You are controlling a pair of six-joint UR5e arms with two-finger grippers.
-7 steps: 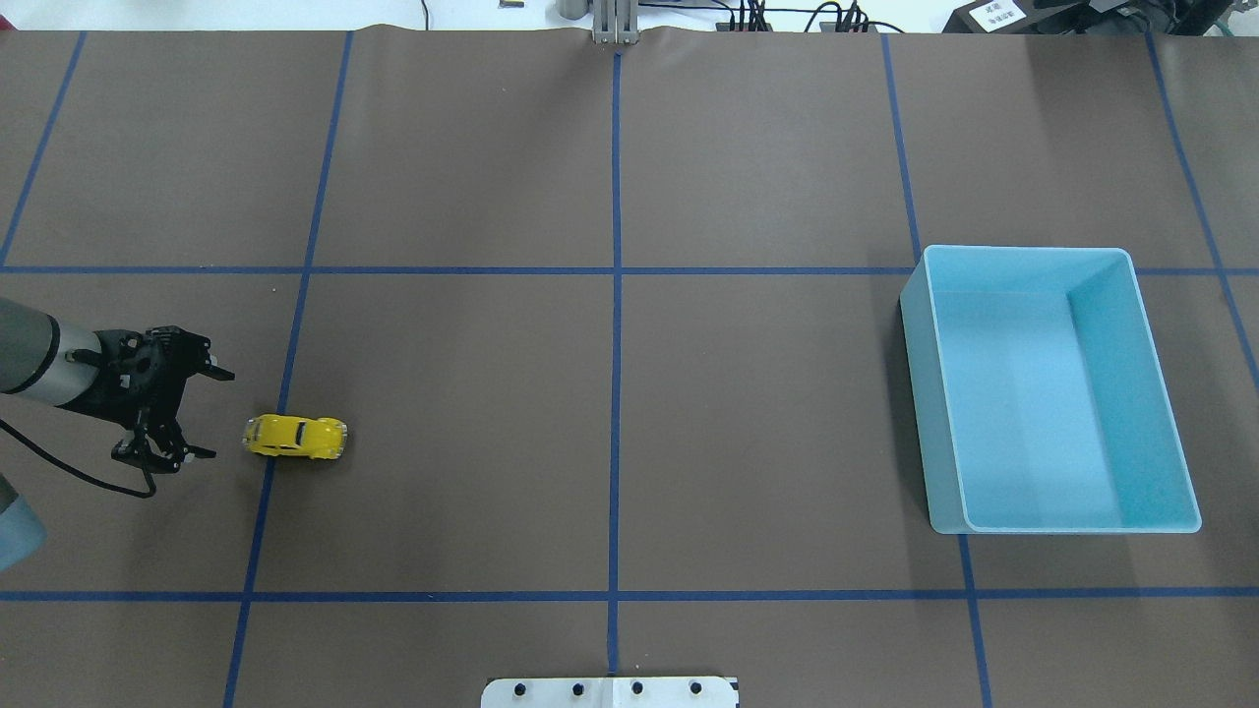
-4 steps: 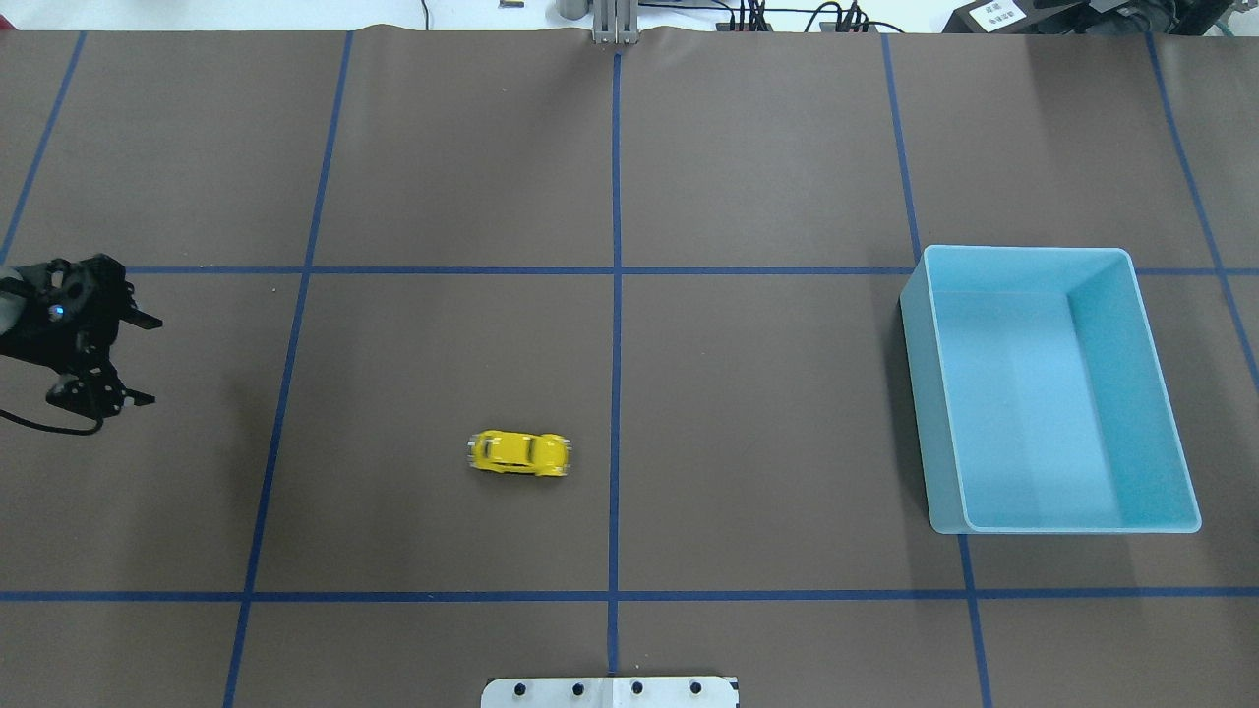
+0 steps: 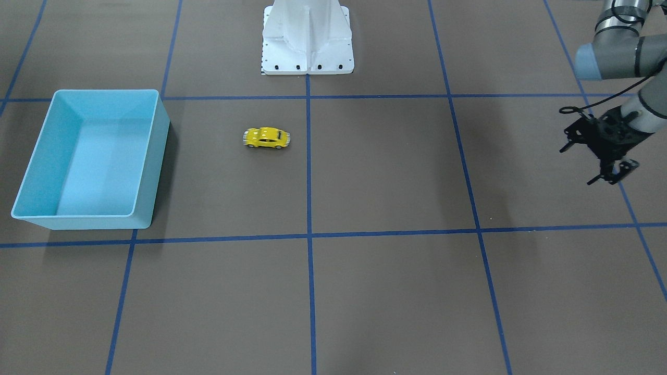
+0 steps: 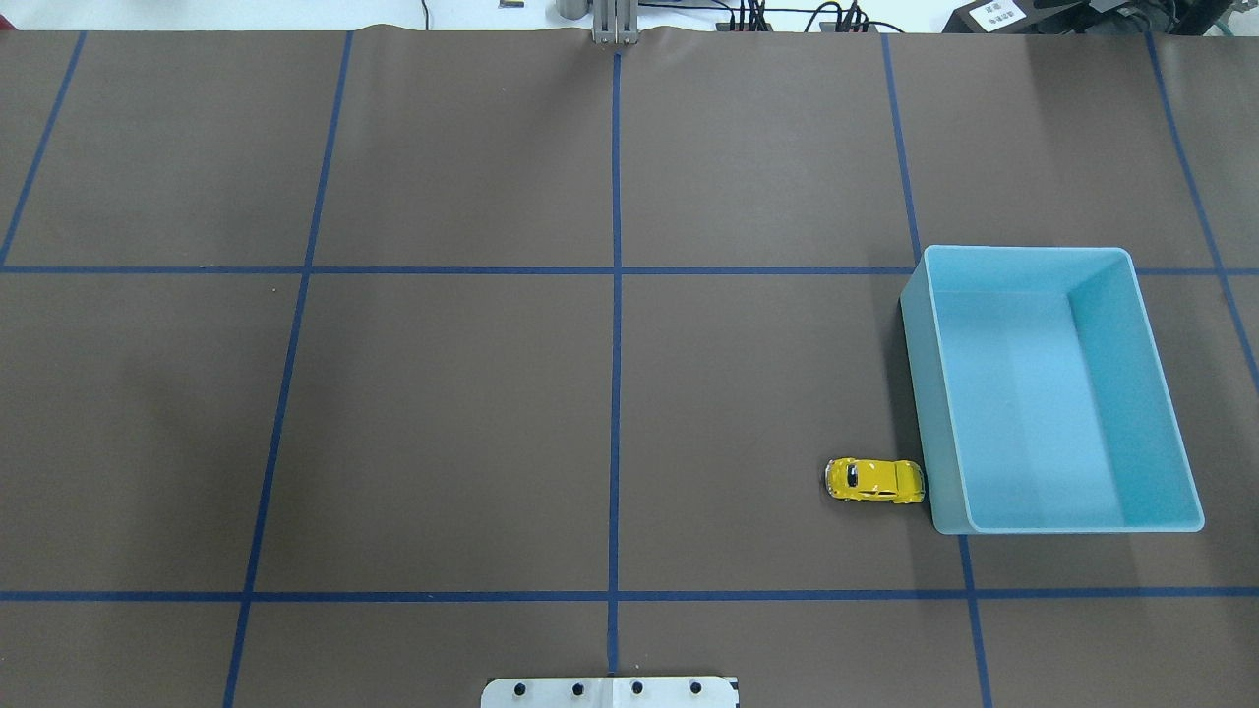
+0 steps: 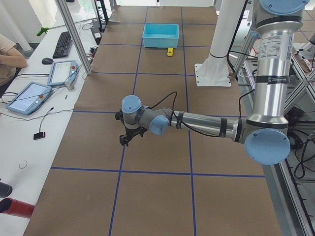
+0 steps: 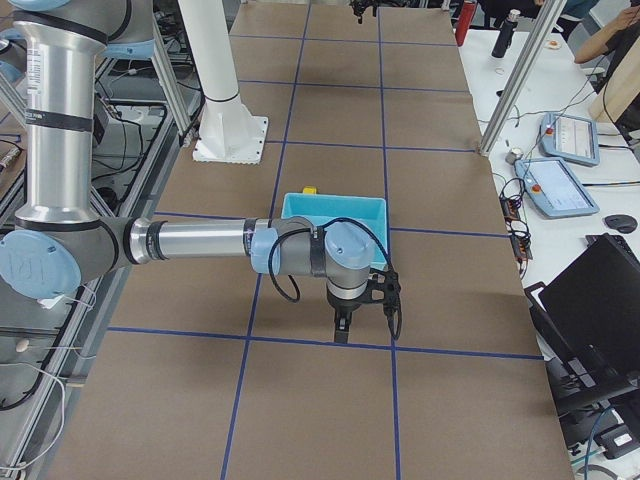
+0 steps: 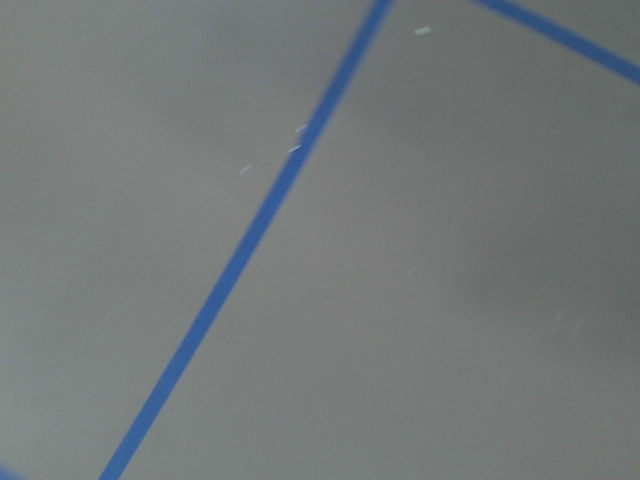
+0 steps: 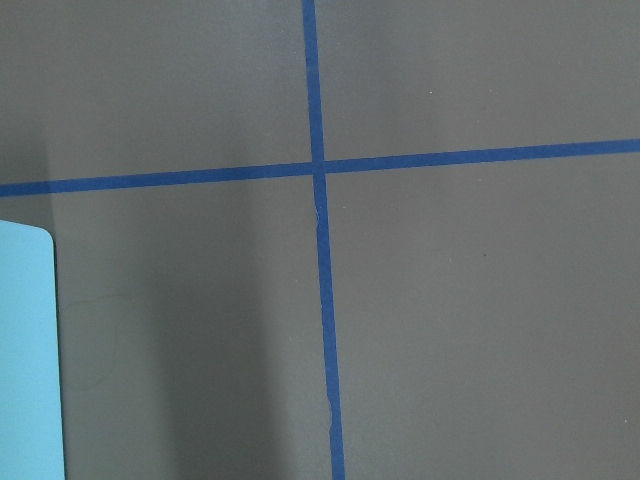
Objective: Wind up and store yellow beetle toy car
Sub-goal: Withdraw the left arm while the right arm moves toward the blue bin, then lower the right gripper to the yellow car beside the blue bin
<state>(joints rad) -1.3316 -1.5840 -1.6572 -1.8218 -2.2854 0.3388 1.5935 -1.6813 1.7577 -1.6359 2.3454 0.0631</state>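
The yellow beetle toy car (image 4: 875, 481) stands on its wheels on the brown mat, its nose at the left wall of the blue bin (image 4: 915, 393) near the bin's front corner. In the front view the car (image 3: 266, 138) shows a short way from the bin (image 3: 153, 156). It also shows in the left side view (image 5: 170, 51). My left gripper (image 3: 575, 167) is open and empty, raised over the table's far left, well away from the car. My right gripper (image 6: 343, 325) shows only in the right side view, on the near side of the bin; I cannot tell whether it is open or shut.
The bin is empty; its corner shows in the right wrist view (image 8: 25, 350). The white robot base (image 3: 307, 36) stands at the table's near edge. Blue tape lines cross the mat. Operator desks with tablets (image 5: 29, 96) line the far side.
The car has rolled right across the centre line up to the bin's left wall. My left gripper has drawn back left, out of the overhead view.
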